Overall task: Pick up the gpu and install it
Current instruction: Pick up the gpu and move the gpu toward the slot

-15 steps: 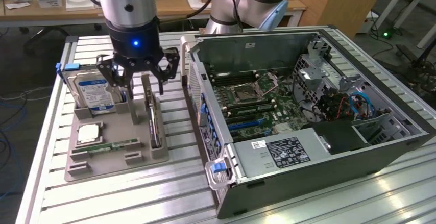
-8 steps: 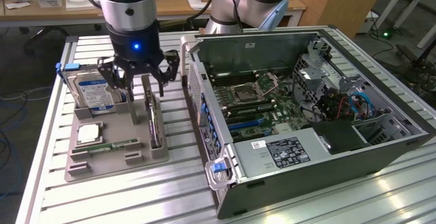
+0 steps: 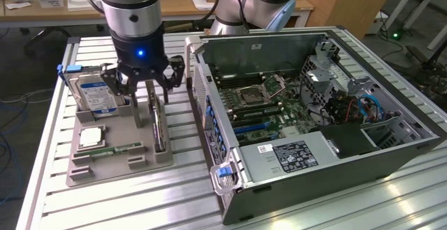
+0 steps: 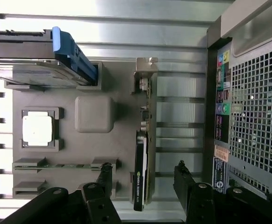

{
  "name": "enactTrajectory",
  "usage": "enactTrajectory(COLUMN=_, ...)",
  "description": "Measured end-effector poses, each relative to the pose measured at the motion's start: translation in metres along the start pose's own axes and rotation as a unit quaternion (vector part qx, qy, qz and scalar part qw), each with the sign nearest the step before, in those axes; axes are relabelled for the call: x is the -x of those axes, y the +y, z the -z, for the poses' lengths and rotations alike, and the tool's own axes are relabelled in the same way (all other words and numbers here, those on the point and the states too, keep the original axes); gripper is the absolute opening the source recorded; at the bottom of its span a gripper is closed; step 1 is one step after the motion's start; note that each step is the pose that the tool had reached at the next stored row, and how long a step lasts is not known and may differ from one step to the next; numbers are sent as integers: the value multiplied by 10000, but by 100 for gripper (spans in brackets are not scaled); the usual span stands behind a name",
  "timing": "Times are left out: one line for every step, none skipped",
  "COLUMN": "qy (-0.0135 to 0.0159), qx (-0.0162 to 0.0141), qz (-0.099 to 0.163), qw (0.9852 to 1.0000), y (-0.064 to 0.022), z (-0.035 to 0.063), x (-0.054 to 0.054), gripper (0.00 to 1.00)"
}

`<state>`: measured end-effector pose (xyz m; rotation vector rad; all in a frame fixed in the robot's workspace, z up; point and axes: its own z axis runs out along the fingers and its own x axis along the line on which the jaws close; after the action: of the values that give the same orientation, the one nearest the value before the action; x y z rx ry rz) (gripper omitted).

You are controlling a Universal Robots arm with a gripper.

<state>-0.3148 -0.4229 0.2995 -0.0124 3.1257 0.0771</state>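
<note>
The gpu (image 3: 160,130) (image 4: 140,158) stands on its long edge in a slot along the grey tray's (image 3: 104,164) (image 4: 80,149) side toward the exterior view's right. Its silver-grey bracket is at the far end and its dark face at the near end.

At the exterior view's left, the tray lies on the slatted aluminium table (image 3: 125,204) (image 4: 126,28). In its far left corner a hard drive (image 3: 98,96) (image 4: 38,70) with a blue-white label stands upright, with a blue rail along its top edge. Nearer than the drive, a square processor chip (image 3: 91,135) (image 4: 37,129) lies flat in a pocket. Just nearer again, a narrow green memory stick (image 3: 115,150) (image 4: 63,165) sits in its holder.

Above the tray, the gripper (image 3: 146,96) (image 4: 144,165) hangs from the arm, pointing straight down over the card. Its fingers (image 4: 105,175) are spread wide, one on each side of the gpu. The wrist view shows a gap between each finger and the card, so nothing is held.

Further toward the exterior view's right, an open computer case (image 3: 209,99) (image 4: 257,102) lies on its side just beside the tray, with its perforated rear panel facing the tray. Inside it lie a green motherboard (image 3: 258,101) and, nearer, a silver power supply (image 3: 293,156) with a dark label.
</note>
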Motion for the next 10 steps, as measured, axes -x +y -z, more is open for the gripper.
enactTrajectory(qy=-1, qx=0, qz=0, qw=10000, y=-8, z=-8, x=0, gripper=65)
enactTrajectory(qy=-1, qx=1, qz=0, qw=10000, y=-14, z=-16, x=0, gripper=65)
enactTrajectory(qy=-1, qx=1, qz=0, qw=10000, y=-19, z=-24, x=-1, gripper=65)
enactTrajectory(qy=-1, qx=1, qz=-1, qw=10000, y=-20, z=-32, x=-1, gripper=65)
enactTrajectory(qy=0, qx=1, qz=-1, qw=10000, y=-21, z=-40, x=-2, gripper=65)
enactTrajectory(qy=0, qx=2, qz=-1, qw=10000, y=-22, z=-49, x=-2, gripper=65)
enactTrajectory(qy=0, qx=2, qz=0, qw=10000, y=-23, z=-58, x=-1, gripper=65)
enactTrajectory(qy=0, qx=2, qz=0, qw=10000, y=-23, z=-69, x=-1, gripper=65)
enactTrajectory(qy=0, qx=2, qz=0, qw=10000, y=-24, z=-83, x=-1, gripper=65)
enactTrajectory(qy=0, qx=2, qz=0, qw=10000, y=-25, z=-98, x=-2, gripper=65)
